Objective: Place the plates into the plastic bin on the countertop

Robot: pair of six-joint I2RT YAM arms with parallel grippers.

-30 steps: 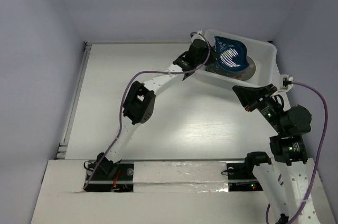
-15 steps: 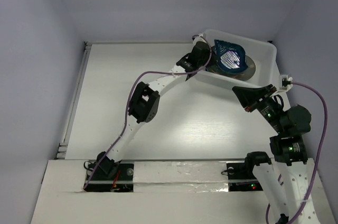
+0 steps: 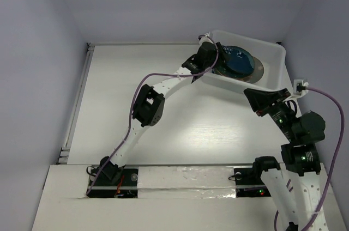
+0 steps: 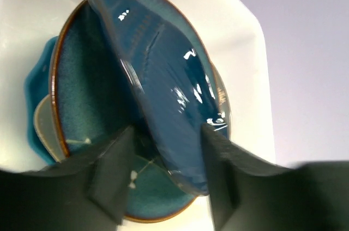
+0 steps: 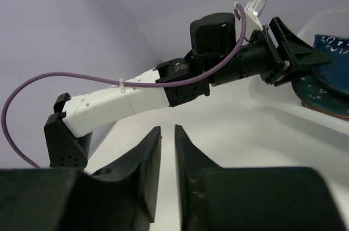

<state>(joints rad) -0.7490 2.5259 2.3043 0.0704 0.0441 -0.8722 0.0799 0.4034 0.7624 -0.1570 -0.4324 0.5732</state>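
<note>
The countertop [image 3: 136, 105] carries the plastic bin [image 3: 271, 67] at its far right corner. A stack of plates lies flat on the bin floor. The dark teal plate [image 4: 82, 95] is on top, with a scalloped bright blue plate [image 4: 34, 86] and a pale grey rim [image 4: 46, 127] showing beneath it.

The navy leaf-shaped dish [image 4: 163, 95] is inside the bin, above the teal plate. It is tilted, with one long edge raised and its pointed end toward the far wall.

The left gripper [image 4: 166, 130] reaches over the bin's left rim. Its fingers [image 4: 109, 171] bracket the near end of the leaf dish, one on each side and opening – the dish is being let go, no longer clamped.

The right gripper [image 5: 168, 133] sits outside the bin, just beside its near right wall and above the countertop. Its jaws are drawn together to a narrow slit – nothing is held between them.
</note>
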